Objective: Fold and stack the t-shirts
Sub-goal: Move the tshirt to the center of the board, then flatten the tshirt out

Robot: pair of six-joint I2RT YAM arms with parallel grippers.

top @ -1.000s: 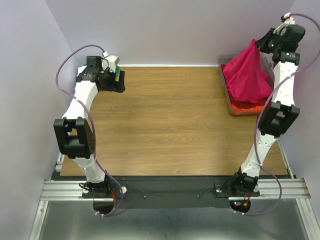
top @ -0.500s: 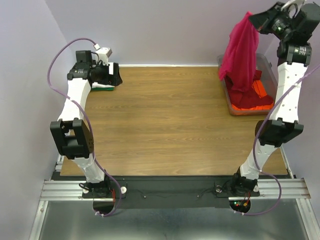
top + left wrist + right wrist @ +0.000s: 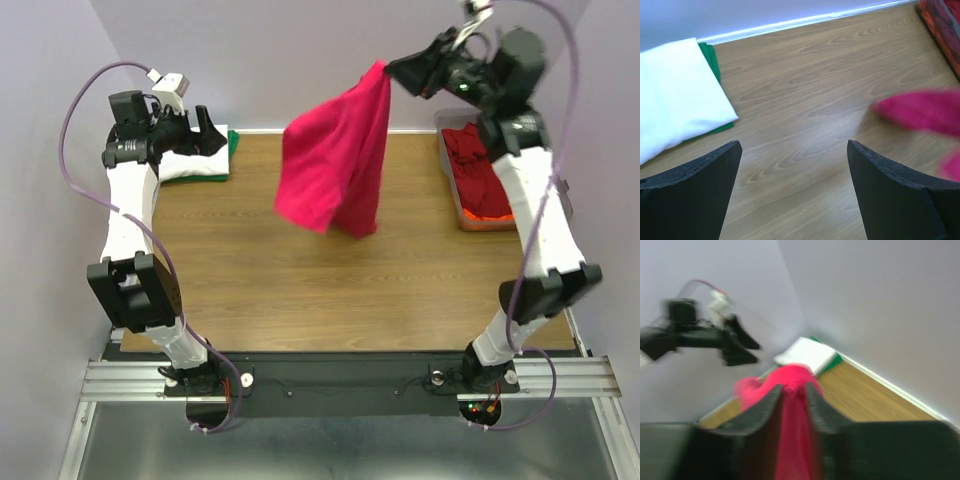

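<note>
My right gripper (image 3: pixel 393 68) is starting to open on the bright pink-red t-shirt (image 3: pixel 332 160), which hangs in the air over the middle back of the table; the cloth shows between its fingers in the blurred right wrist view (image 3: pixel 792 405). A folded white t-shirt (image 3: pixel 192 166) lies on a green one (image 3: pixel 233 143) at the back left corner, also in the left wrist view (image 3: pixel 675 95). My left gripper (image 3: pixel 210 135) is open and empty high above that stack. The pink-red shirt's hem shows blurred at the right of the left wrist view (image 3: pixel 920 111). Dark red (image 3: pixel 478 160) and orange (image 3: pixel 490 217) t-shirts lie in the bin.
A clear grey plastic bin (image 3: pixel 447 165) stands at the back right of the wooden table (image 3: pixel 330 290). Lilac walls close the back and both sides.
My right arm has lifted the pink-red t-shirt out of the bin and swung it left over the table. My left arm has risen higher above the white and green stack.
</note>
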